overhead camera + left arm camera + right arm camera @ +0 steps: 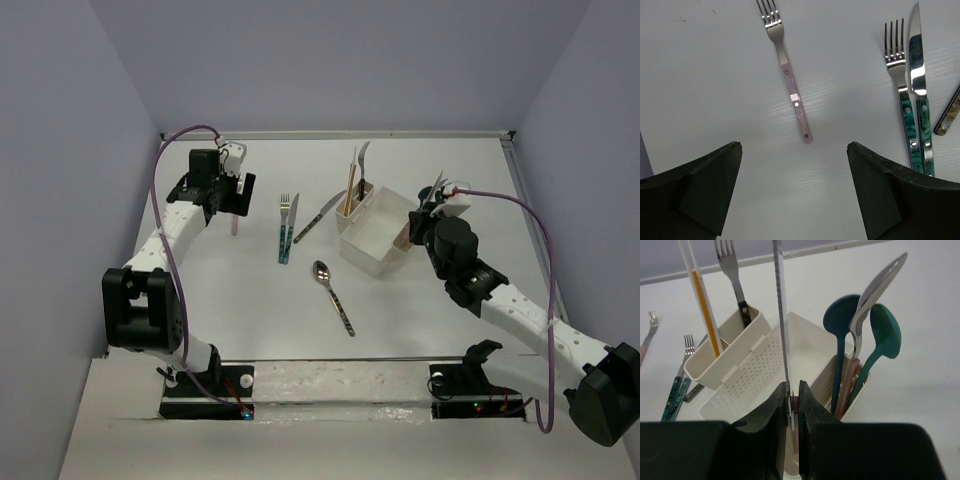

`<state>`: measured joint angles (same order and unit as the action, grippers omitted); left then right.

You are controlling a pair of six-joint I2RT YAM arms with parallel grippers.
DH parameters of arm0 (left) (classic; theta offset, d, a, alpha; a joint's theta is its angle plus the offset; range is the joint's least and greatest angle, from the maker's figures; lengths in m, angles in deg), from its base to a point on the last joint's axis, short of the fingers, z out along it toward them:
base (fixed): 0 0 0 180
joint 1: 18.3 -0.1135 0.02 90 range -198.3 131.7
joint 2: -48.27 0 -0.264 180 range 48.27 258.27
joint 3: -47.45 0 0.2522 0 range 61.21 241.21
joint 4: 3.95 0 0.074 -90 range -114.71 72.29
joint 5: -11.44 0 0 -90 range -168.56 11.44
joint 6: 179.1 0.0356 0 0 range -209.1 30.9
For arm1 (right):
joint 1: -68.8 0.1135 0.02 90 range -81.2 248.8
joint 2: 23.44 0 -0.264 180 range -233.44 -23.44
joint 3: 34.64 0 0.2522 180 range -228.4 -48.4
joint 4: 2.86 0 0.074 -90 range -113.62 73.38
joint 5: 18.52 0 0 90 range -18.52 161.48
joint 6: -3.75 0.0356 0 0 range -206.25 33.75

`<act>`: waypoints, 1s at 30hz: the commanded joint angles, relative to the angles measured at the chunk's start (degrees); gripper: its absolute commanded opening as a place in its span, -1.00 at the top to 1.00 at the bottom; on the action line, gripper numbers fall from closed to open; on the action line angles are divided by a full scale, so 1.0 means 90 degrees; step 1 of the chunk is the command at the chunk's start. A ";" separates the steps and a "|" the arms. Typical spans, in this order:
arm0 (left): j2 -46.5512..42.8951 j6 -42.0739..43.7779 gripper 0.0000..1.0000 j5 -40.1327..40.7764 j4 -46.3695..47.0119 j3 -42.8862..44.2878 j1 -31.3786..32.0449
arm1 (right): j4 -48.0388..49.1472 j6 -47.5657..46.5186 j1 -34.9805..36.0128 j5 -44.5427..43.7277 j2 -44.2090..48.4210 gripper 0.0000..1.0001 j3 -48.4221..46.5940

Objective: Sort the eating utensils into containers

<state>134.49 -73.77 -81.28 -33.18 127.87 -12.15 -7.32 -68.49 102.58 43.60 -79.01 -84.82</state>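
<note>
My right gripper [792, 400] [422, 218] is shut on a pink-handled knife [783, 330], blade pointing up, above the near end slot of the white caddy [740, 377] [362, 256]. That slot holds two teal spoons [840, 320] and a pink-handled metal spoon [875, 285]. The far slot holds orange and white chopsticks [702, 300] and a dark-handled fork [732, 270]. My left gripper [793, 146] [237, 198] is open and empty, well above a pink fork [792, 95] [235, 226] lying flat.
A teal-handled fork [902, 95] [284, 230] and teal-handled knife [920, 95] lie side by side on the table. A dark patterned knife [318, 218] [947, 117] lies beside them, left of the caddy. A dark-handled spoon [333, 296] lies nearer the arms.
</note>
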 commanded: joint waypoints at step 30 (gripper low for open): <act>0.3789 -0.0141 0.15 -0.0293 -0.1387 0.2399 -0.0195 | -0.2098 -0.0244 -0.0003 -0.0360 0.1184 -0.11 -0.1704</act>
<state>169.59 -74.32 -81.48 -41.70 151.78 -13.28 -25.35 -69.17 102.58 41.40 -69.61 -96.84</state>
